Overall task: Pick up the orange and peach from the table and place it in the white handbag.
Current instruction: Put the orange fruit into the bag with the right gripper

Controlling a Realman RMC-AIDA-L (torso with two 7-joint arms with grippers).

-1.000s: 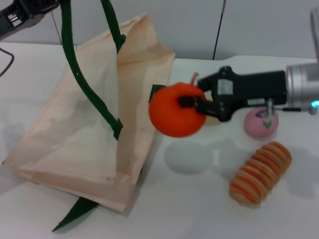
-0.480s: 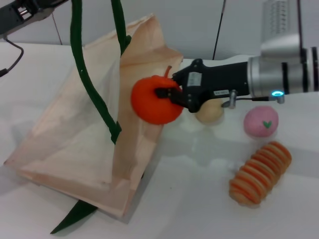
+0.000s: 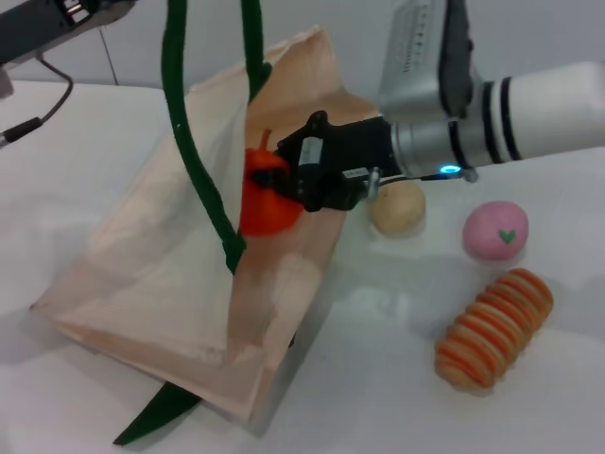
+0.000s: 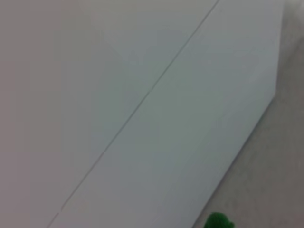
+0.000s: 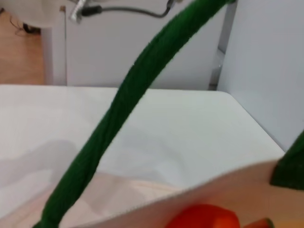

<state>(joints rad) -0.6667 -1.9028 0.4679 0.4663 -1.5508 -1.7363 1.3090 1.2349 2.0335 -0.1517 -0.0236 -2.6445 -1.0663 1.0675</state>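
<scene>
The white handbag (image 3: 161, 265) lies tilted on the table, its green loop handles (image 3: 184, 142) pulled up out of the top of the head view. My right gripper (image 3: 276, 184) is shut on the orange (image 3: 257, 213) and holds it in the bag's open mouth, partly behind the bag's wall. The right wrist view shows the orange (image 5: 204, 217) just below the bag's rim (image 5: 190, 194) and a handle (image 5: 118, 109). The peach (image 3: 494, 232) sits on the table to the right. My left arm (image 3: 57, 19) is at the top left, near the handles.
A plain beige ball (image 3: 397, 208) lies just right of the bag, under my right arm. An orange-and-tan striped roll (image 3: 493, 326) lies at the front right. A green strap end (image 3: 156, 416) pokes out under the bag's front corner.
My right gripper has carried the orange leftwards from above the table into the bag's mouth. The bag's handles and upper edge have shifted slightly right.
</scene>
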